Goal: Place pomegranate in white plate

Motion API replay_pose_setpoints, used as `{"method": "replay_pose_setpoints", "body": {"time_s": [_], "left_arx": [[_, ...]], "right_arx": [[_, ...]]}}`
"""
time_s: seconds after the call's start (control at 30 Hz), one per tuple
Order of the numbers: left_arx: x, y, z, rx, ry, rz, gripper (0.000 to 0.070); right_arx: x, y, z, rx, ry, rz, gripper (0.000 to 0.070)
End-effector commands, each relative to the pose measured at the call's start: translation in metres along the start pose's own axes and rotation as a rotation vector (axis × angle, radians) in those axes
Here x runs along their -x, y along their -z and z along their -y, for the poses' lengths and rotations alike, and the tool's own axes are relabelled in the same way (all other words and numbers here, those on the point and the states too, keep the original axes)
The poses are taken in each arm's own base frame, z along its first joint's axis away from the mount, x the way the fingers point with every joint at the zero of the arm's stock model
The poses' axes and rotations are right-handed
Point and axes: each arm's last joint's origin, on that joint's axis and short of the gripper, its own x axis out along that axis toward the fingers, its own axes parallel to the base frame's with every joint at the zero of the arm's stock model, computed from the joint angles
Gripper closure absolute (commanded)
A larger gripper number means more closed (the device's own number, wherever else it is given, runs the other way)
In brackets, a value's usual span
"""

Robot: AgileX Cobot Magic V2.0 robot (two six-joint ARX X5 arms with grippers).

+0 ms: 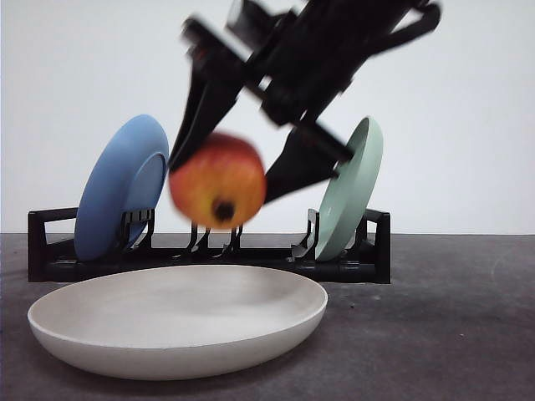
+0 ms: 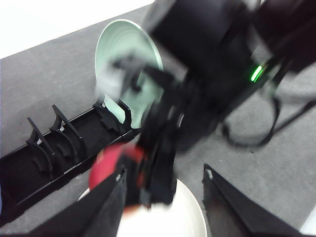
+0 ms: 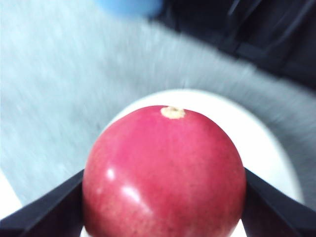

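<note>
The pomegranate (image 1: 217,180), red fading to orange with a dark calyx, hangs in the air above the white plate (image 1: 180,351). My right gripper (image 1: 219,182) reaches down from the upper right and is shut on it, one black finger on each side. In the right wrist view the fruit (image 3: 163,173) sits between the fingers, with the plate's rim (image 3: 261,143) below it. The left wrist view shows my left gripper (image 2: 165,217) open with nothing in it, away from the plate (image 2: 190,219), looking at the blurred right arm (image 2: 207,64) and the red fruit (image 2: 106,163).
Behind the white plate stands a black dish rack (image 1: 209,267). A blue plate (image 1: 121,188) stands upright at its left end and a pale green plate (image 1: 351,188) at its right end. The tabletop is dark grey.
</note>
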Motion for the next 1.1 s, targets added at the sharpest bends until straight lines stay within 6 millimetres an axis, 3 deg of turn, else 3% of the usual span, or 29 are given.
{"method": "replay_pose_setpoints", "body": {"time_s": [0.0,0.2,0.87,1.07], "left_arx": [[0.001,-0.004,0.002,-0.002,0.01,0.014,0.0422],[0.001,-0.004,0.002,-0.001,0.01,0.014,0.0422],[0.001,-0.004,0.002,0.007,0.01,0.015,0.0422],[0.001,-0.004,0.002,0.007,0.01,0.015,0.0422]], "right_arx": [[-0.011,-0.001,-0.005,0.03,-0.016,-0.011,0.0371],[-0.035,0.012,-0.004,0.034,-0.004,-0.092,0.0371],[-0.049,0.028,-0.003,0.075,0.036,-0.206,0.035],[-0.049,0.028,-0.003,0.075,0.037,-0.213,0.0183]]}}
